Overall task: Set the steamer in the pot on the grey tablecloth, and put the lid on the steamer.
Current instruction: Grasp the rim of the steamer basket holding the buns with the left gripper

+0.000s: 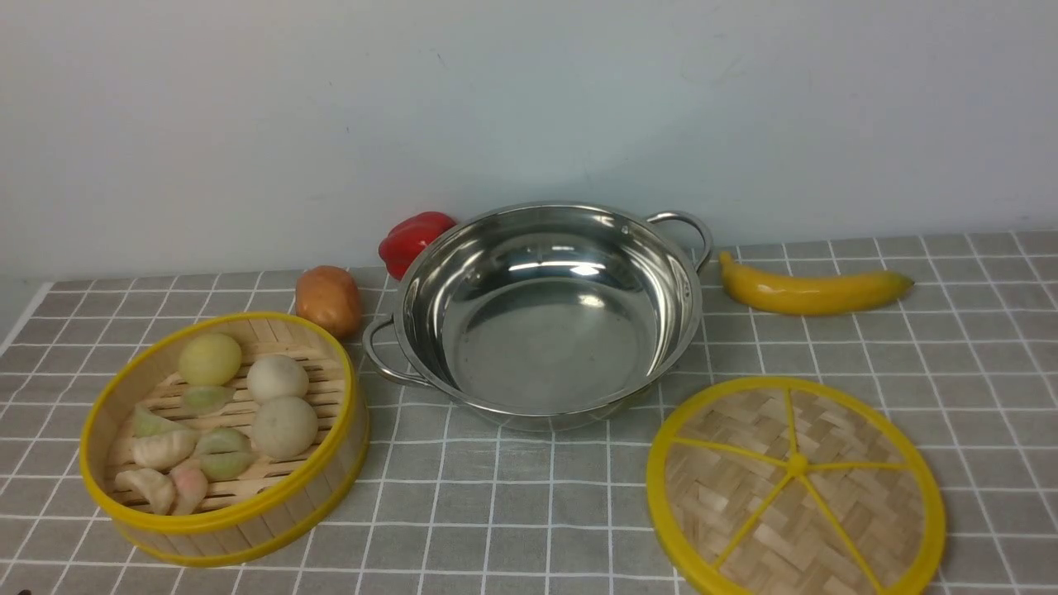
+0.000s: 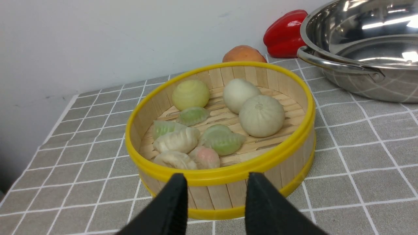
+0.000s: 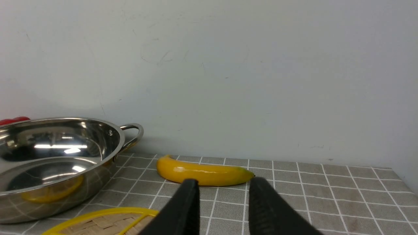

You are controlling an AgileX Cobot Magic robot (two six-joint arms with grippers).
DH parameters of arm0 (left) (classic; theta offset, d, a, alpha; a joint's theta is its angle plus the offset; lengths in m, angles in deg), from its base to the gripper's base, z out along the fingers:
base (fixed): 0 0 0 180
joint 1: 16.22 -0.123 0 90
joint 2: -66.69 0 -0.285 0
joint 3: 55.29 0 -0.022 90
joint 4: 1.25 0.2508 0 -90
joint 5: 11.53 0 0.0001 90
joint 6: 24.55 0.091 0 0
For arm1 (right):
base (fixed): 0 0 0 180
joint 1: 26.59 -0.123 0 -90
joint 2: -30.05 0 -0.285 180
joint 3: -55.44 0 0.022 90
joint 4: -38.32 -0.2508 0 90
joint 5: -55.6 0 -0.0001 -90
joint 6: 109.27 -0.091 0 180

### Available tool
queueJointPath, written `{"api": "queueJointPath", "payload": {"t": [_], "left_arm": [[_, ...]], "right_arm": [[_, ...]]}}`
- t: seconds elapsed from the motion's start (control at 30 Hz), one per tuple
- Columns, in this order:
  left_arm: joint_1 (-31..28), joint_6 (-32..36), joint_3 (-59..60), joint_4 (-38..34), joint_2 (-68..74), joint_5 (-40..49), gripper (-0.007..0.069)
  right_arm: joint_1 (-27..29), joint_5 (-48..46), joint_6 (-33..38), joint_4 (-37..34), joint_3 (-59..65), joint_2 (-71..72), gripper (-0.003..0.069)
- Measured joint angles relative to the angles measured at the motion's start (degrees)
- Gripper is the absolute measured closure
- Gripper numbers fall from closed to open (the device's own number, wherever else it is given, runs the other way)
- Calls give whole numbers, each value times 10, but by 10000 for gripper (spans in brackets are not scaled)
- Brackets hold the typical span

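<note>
I see the round yellow-rimmed bamboo steamer (image 1: 289, 511) on the grey grid-lined tablecloth (image 1: 529, 504), left of the wide shiny steel pot (image 1: 545, 347) and apart from it. The flat woven-bamboo lid (image 1: 795, 483) lies on the surface nearer me, to the pot's right. My left jaws stand apart, empty, short of the steamer; right jaws likewise, near the lid.

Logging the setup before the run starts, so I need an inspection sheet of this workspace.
Surface: grey tablecloth, white grid, flat.
Job's things: steamer with buns, left of the empty pot; lid flat on the cloth, front right.
Clutter: red pepper, orange-brown fruit, banana beside the pot.
Grippers: left claw open, facing the steamer; right claw open, empty.
Cables: nothing seen.
Surroundings: plain pale wall behind.
</note>
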Motion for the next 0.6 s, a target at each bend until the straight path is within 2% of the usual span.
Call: {"api": "queueJointPath", "payload": {"t": [0.47,0.53,0.6], "left_arm": [[0,-2,0,-3,0,0,382],[0,-16,0,-30,0,0,382],[0,-60,0,-118,0,-1,382]], "right_arm": [[0,0,-1,-2,0,0,419],[0,0,-10,-17,0,0,419],[0,1,-51,-71,0,0,419]]}}
